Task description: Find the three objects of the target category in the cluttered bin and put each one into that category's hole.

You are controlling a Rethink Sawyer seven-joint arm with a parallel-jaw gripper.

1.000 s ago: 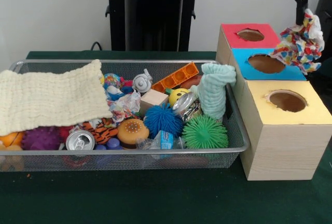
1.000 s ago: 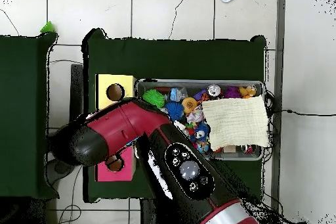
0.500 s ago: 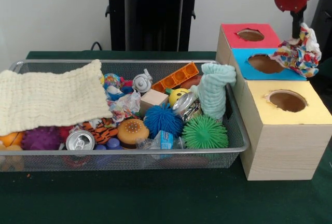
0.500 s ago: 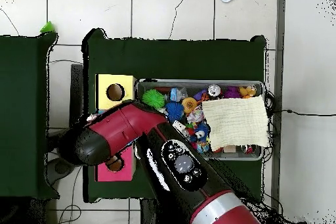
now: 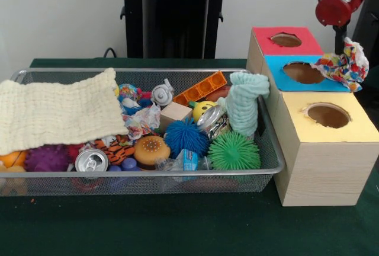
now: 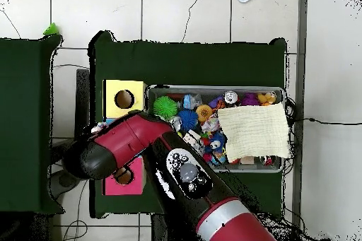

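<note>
A crumpled cloth with bright multicoloured patches [image 5: 344, 65] hangs at the right edge of the blue box top [image 5: 278, 72], just right of its hole [image 5: 304, 72]. My gripper [image 5: 346, 47] comes down into the top of this cloth on a black stem and is shut on it; the fingers are buried in the fabric. The red box hole [image 5: 286, 40] lies behind, the yellow box hole [image 5: 327, 115] in front. In the overhead view my red arm [image 6: 124, 146] covers the blue box. A cream cloth [image 5: 53, 111] and a mint cloth [image 5: 244, 105] lie in the wire bin [image 5: 148, 174].
The bin also holds spiky balls, a can [image 5: 91, 160], a wooden block [image 5: 176, 114], an orange tray piece [image 5: 201, 88] and small toys. From above, the yellow box [image 6: 113, 90] sits left of the bin [image 6: 212, 87], on the green table.
The patterned cloth has come down and now sits lower, close over the blue box's right edge. The arm's red joint has dropped further into the front view.
</note>
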